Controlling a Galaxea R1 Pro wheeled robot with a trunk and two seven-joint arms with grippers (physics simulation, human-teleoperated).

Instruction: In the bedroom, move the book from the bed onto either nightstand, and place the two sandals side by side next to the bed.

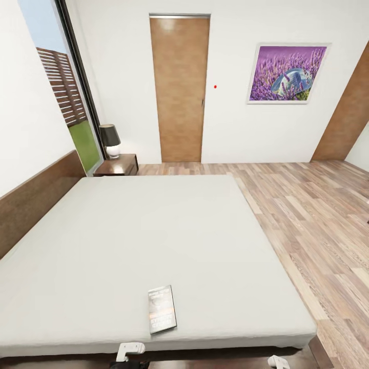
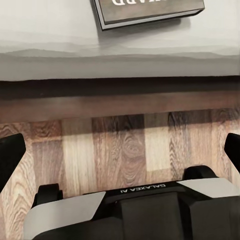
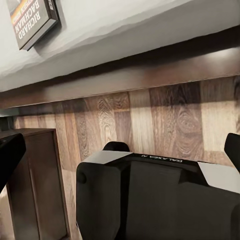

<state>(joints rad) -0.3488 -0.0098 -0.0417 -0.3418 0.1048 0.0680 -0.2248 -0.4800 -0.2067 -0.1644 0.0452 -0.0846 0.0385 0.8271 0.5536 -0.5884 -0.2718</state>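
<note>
Paperback book (image 1: 162, 309) lies flat near the bed's (image 1: 154, 230) side edge, long axis toward the far wall. My left fingers (image 2: 10, 155) and right fingers (image 3: 10, 150) both spread, holding nothing, over the wood floor (image 2: 125, 150).

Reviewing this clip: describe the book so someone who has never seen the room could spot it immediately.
Start at the large bed with the plain light-grey mattress that takes up most of the room. Near its closest edge, toward the middle, the book lies flat. It is a thin paperback, the only item on the bare mattress, with RICHARD printed beside an orange band on its cover.
</note>
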